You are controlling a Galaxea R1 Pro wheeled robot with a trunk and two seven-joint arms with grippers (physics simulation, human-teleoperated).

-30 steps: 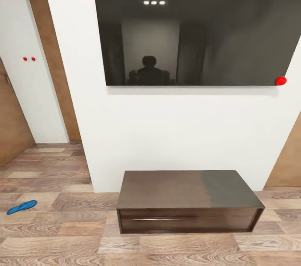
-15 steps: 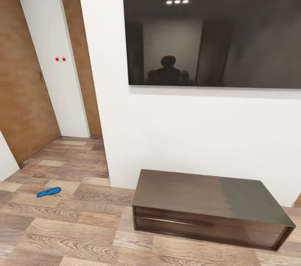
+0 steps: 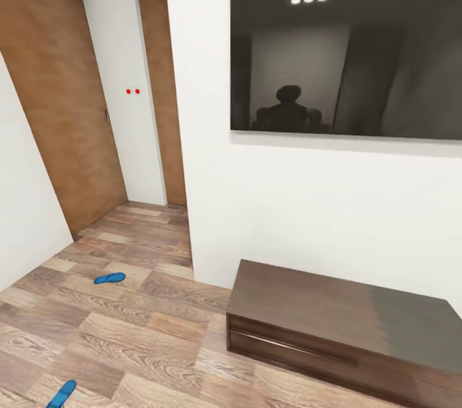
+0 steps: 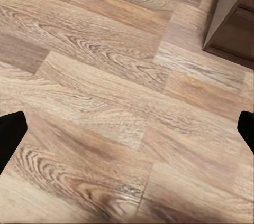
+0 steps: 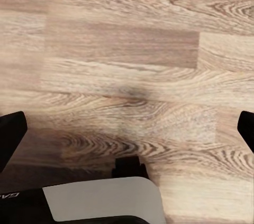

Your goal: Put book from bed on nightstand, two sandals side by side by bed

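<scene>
Head view: two blue sandals lie on the wood-plank floor (image 3: 128, 331). One sandal (image 3: 110, 278) lies flat in front of the open passage toward the brown doors. The second sandal (image 3: 61, 393) lies at the lower left edge of the view, partly cut off. The two are well apart from each other.

A long, low dark cabinet (image 3: 346, 324) with a glossy top stands against the white wall (image 3: 276, 209), under a large dark wall panel (image 3: 346, 42). The panel reflects three ceiling lights and a dark silhouette. A brown door (image 3: 64, 106) stands at the left, and a second door (image 3: 163, 93) shows further back; two small red dots (image 3: 133, 91) mark the wall between them.

Left wrist view: the left hand (image 4: 127, 129) hangs over bare floor, its fingers (image 4: 10, 131) wide apart at opposite edges of the picture, nothing between them. A corner of the dark cabinet (image 4: 233, 18) lies ahead of this hand and to one side.

Right wrist view: the right hand (image 5: 127, 129) also hangs over bare floor, fingers (image 5: 10, 129) spread apart and empty. A white and black part of the robot (image 5: 100, 200) sits just behind this hand, casting a shadow on the planks.

Neither sandal lies near either hand, as far as the wrist views show.
</scene>
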